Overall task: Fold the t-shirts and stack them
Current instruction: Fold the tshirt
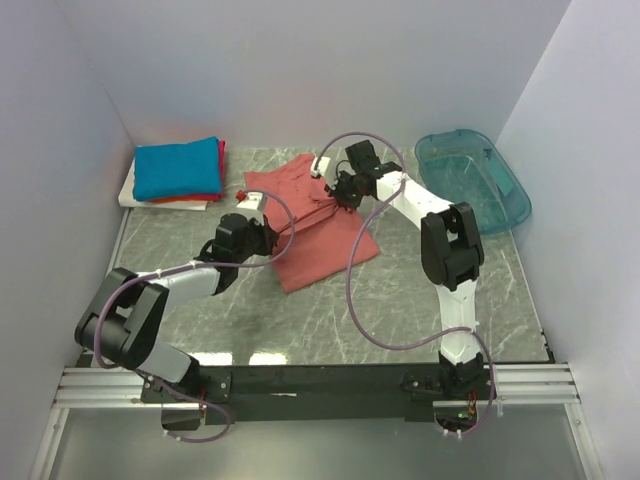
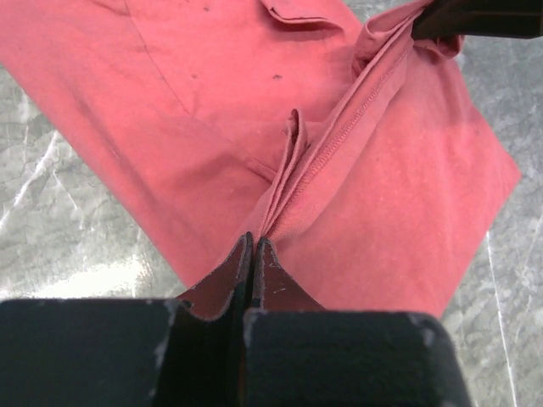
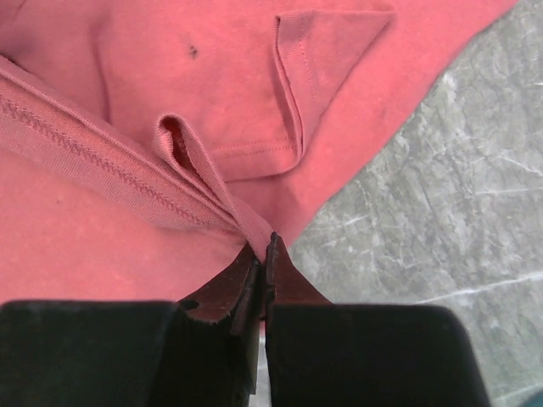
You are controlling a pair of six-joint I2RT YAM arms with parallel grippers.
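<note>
Both hands are pinched shut on the salmon-pink shirt (image 1: pixel 310 260), which lies on the bench (image 1: pixel 400 310). The left hand (image 2: pixel 253 248) and right hand (image 3: pixel 267 248) grip one seam ridge, taut between them. I'd lift evenly and fold across. The folded stack (image 1: pixel 178 170) sits beyond the left hand and the teal bin (image 1: pixel 475 180) outside the right, neither likely to obstruct.
</note>
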